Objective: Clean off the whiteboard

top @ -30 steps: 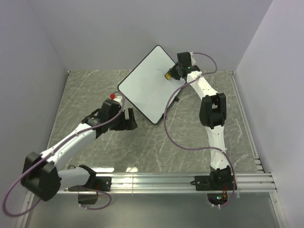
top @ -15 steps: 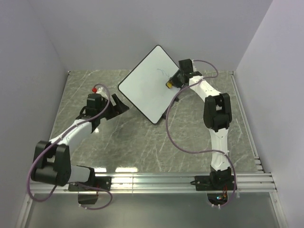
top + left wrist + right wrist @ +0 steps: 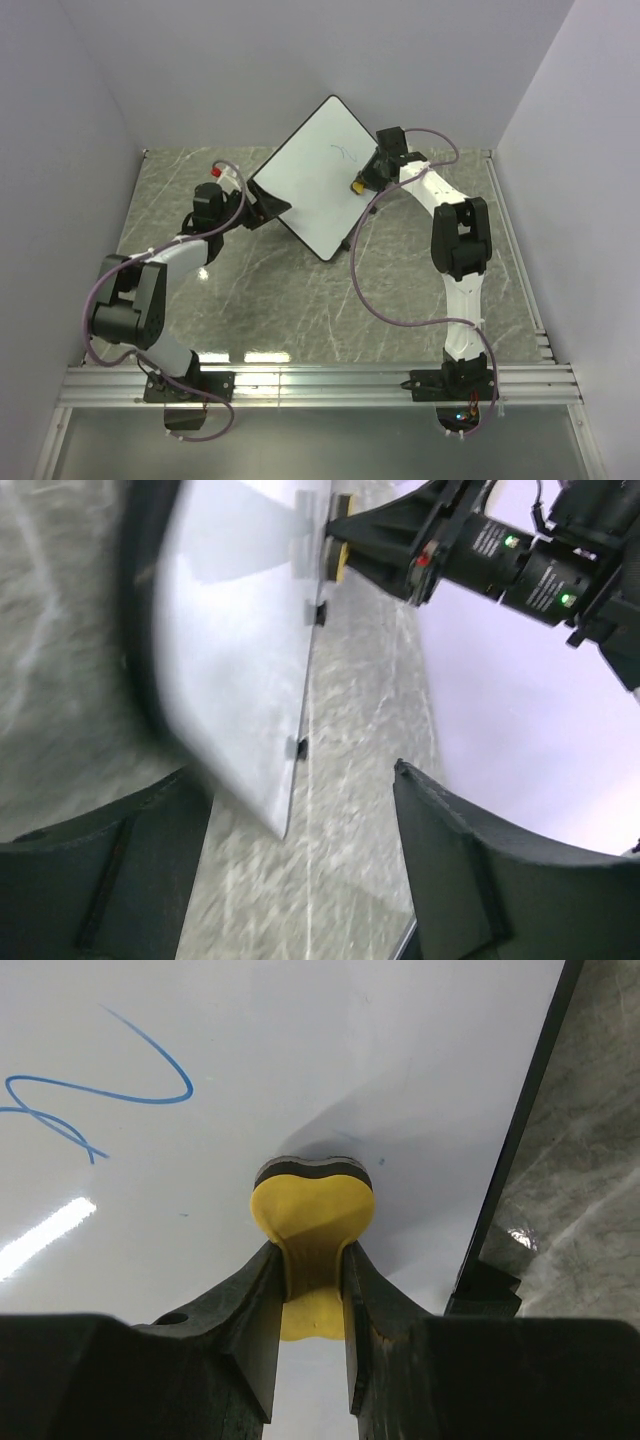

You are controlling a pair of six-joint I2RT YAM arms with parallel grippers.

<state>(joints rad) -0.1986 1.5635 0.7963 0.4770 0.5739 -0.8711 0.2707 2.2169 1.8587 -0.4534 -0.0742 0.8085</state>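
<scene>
The whiteboard [image 3: 305,185] stands tilted on the marble table, white with a thin black frame. A small blue scribble [image 3: 343,152] is near its upper right; it shows large in the right wrist view [image 3: 100,1095]. My right gripper [image 3: 362,182] is shut on the yellow eraser [image 3: 356,186] and presses its dark pad on the board [image 3: 330,1050] below and right of the scribble. The eraser [image 3: 312,1210] sits between my right gripper's [image 3: 312,1260] jaws. My left gripper [image 3: 266,208] is open at the board's left corner. In the left wrist view the board's edge [image 3: 240,660] lies between the open jaws of my left gripper [image 3: 295,780].
The grey marble table [image 3: 250,290] runs to lilac walls at the back and sides. An aluminium rail [image 3: 330,380] crosses the near edge. The board's black frame and a foot [image 3: 490,1285] are right of the eraser. The right arm's cable [image 3: 360,280] loops over the table.
My left arm has swung back, its gripper going from the board's lower edge to its left corner. My right gripper slid the eraser down the board, away from the blue scribble.
</scene>
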